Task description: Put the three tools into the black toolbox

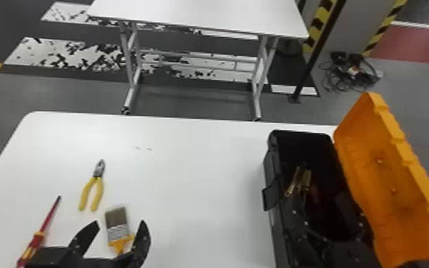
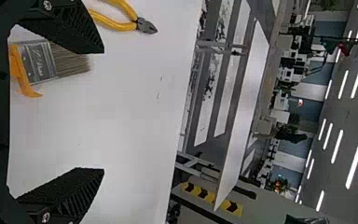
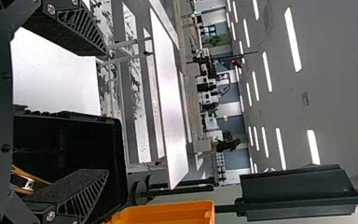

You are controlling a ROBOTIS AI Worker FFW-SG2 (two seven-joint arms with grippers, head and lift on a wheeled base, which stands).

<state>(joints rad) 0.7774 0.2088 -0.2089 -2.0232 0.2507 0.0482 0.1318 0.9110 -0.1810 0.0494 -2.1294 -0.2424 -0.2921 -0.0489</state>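
Observation:
On the white table's left part lie a red and yellow screwdriver (image 1: 38,236), yellow-handled pliers (image 1: 96,190) and a flat paintbrush (image 1: 117,228). My left gripper (image 1: 118,225) stands open well above the brush at the front; in the left wrist view the brush (image 2: 51,61) shows beside one finger of this gripper (image 2: 103,111), and the pliers (image 2: 121,17) lie farther off. The black toolbox (image 1: 271,214) is open at the right. Over it my right gripper (image 1: 326,208) is open; in the right wrist view the toolbox (image 3: 116,154) appears between and below the fingers of that gripper (image 3: 107,113).
The toolbox's raised orange lid (image 1: 384,178) leans outward on its right side. Yellowish items (image 1: 301,181) rest inside the box. Beyond the white table (image 1: 196,156) stand a second table (image 1: 203,14) and a dark post (image 1: 317,53).

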